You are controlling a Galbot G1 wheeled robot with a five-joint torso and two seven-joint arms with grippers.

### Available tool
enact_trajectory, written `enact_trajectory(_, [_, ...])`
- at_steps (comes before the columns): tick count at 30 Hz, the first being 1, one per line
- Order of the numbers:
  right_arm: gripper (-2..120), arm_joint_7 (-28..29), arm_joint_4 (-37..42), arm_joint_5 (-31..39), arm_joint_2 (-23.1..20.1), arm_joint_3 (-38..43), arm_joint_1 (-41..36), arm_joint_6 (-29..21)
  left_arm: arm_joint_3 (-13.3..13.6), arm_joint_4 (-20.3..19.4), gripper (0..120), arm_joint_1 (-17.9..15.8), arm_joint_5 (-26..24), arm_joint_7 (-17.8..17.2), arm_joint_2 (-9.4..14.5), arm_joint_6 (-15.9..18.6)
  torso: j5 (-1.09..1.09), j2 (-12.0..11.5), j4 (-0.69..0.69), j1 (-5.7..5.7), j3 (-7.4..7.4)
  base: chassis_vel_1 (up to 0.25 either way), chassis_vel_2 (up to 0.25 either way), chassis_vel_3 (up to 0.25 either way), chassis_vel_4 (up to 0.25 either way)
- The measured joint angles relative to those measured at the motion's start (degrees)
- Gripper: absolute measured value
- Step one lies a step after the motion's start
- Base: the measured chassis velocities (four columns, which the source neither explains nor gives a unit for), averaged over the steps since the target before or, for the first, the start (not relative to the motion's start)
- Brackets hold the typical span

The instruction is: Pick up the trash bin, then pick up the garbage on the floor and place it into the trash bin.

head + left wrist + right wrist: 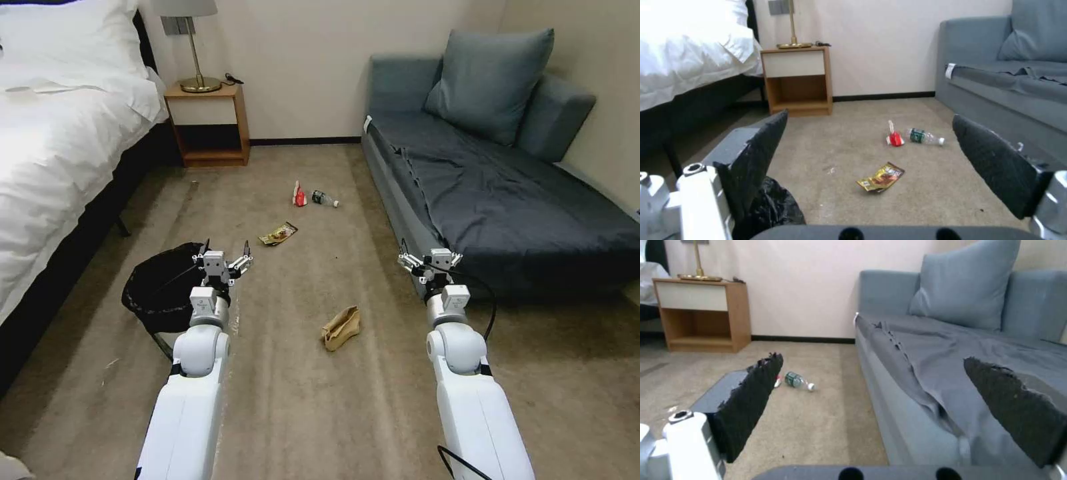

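Paper bag: crumpled on carpet, between both arms.
Left gripper: released, empty, over trash bin beside bed.
Right gripper: released, empty, by sofa edge.
Wrapper: mid-carpet.
Red packet, bottle: farthest, side by side.

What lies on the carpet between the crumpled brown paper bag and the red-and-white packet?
The gold-brown snack wrapper, roughly midway, in the head view.

From where I stand, no writing is readable: the small clear plastic bottle's green label and the crumpled gold-brown snack wrapper's print stay illegible.
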Motion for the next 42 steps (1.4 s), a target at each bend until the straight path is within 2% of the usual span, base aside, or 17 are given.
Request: enact_trajectory(42, [100, 0.00, 0.00, 0.00, 0.00, 0.00, 0.00, 0.00, 0.00, 0.00, 99, 0.00, 0.00, 0.00, 0.00, 0.00, 0.00, 0.00, 0.00, 0.00, 0.00, 0.000, 0.000, 0.000, 0.000])
